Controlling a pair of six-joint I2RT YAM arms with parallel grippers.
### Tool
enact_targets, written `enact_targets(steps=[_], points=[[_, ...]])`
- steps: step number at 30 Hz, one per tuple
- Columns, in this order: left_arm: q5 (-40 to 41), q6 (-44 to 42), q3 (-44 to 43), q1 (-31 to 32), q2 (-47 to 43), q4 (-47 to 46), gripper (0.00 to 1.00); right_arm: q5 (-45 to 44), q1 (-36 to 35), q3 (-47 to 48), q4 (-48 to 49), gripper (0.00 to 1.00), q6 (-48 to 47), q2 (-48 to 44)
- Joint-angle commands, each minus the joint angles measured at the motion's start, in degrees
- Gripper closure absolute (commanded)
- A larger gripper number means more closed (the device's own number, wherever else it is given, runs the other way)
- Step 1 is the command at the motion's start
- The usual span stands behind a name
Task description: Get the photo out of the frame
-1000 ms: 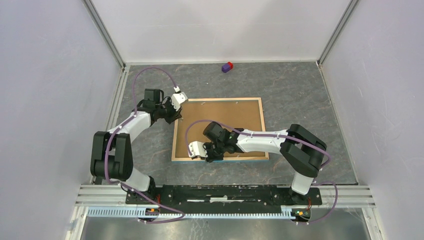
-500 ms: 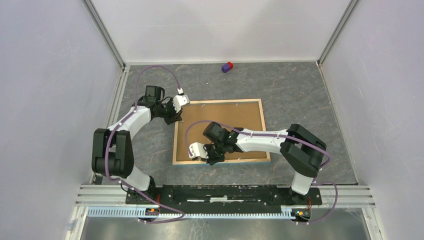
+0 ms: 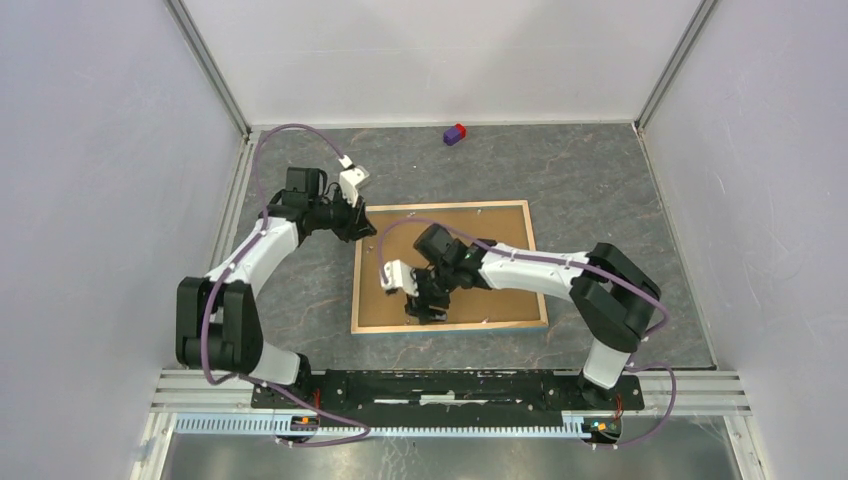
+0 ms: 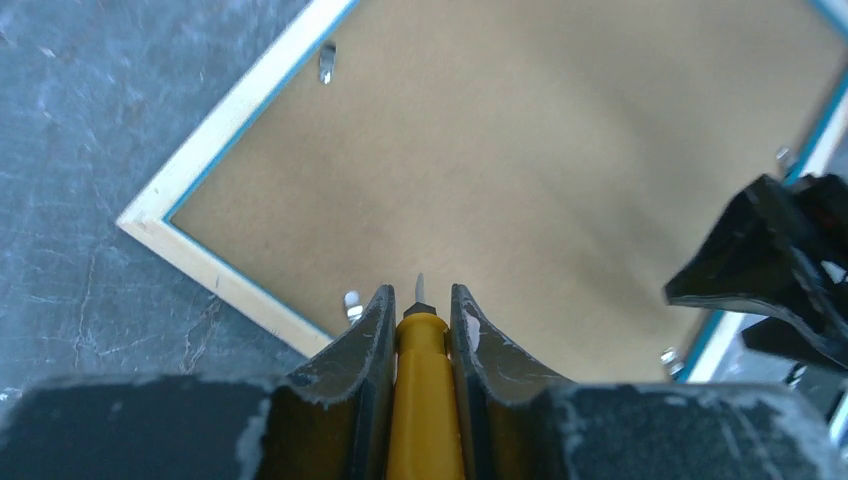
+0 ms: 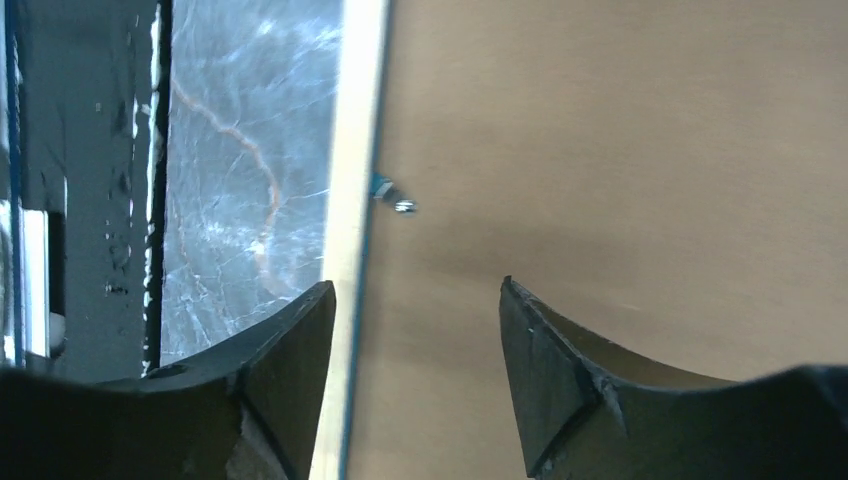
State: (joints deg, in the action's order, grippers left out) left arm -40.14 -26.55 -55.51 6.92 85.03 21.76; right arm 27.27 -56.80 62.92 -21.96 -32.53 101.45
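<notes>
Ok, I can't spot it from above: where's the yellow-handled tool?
Left wrist view: the tool is clamped in the left gripper, tip above the frame, near a metal tab.

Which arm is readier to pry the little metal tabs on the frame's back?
Left, probably: the left gripper is shut on a yellow tool whose tip points near a tab on the rim of the frame. The right gripper is open and empty over the near rim.
</notes>
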Motion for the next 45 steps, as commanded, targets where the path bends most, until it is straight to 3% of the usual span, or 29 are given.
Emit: enact_targets(steps=[1, 9, 19, 23, 25, 26, 29, 30, 32, 35, 41, 45], points=[[-5.6, 19.3, -0.9, 0.4, -6.0, -7.1, 0.98, 5.1, 5.4, 4.6, 5.6, 0.33, 6.4, -8.0], [-12.9, 32.4, 1.4, 1.9, -14.9, -8.1, 0.98, 3.9, 13.6, -1.4, 24.2, 0.25, 17.5, -17.7], [-13.7, 40.5, 2.9, 8.6, -20.1, -10.0, 0.98, 13.5, 13.4, -0.2, 25.0, 0.27, 21.6, -14.6], [-13.6, 42.7, 2.9, 9.5, -19.9, -11.4, 0.98, 14.6, 13.1, -0.4, 24.2, 0.37, 20.9, -14.3], [-13.6, 43.1, 2.7, 9.6, -19.5, -11.4, 0.98, 15.0, 13.1, -0.6, 24.0, 0.48, 20.5, -14.2], [-13.7, 43.3, 2.6, 9.7, -19.3, -11.4, 0.98, 15.0, 13.1, -0.5, 23.9, 0.57, 20.3, -14.2], [-13.7, 43.6, 2.5, 9.8, -18.6, -11.3, 0.94, 14.4, 13.1, -0.5, 23.8, 0.97, 20.1, -14.1], [-13.7, 43.5, 2.5, 9.8, -18.4, -11.2, 0.88, 14.0, 13.1, -0.6, 23.8, 1.00, 20.1, -14.2], [-13.6, 42.7, 2.4, 9.8, -18.3, -10.2, 0.68, 14.0, 13.1, -0.6, 23.9, 1.00, 20.1, -14.2], [-13.7, 41.5, 1.8, 9.8, -17.7, -8.0, 0.50, 13.4, 13.1, -0.7, 23.8, 1.00, 20.1, -14.2], [-14.4, 41.0, 1.3, 9.9, -16.4, -7.3, 0.47, 14.0, 13.1, -1.0, 23.4, 1.00, 19.7, -14.2], [-14.7, 41.1, 1.0, 10.8, -15.4, -7.3, 0.52, 14.0, 13.1, -0.7, 23.2, 1.00, 19.8, -14.0]])
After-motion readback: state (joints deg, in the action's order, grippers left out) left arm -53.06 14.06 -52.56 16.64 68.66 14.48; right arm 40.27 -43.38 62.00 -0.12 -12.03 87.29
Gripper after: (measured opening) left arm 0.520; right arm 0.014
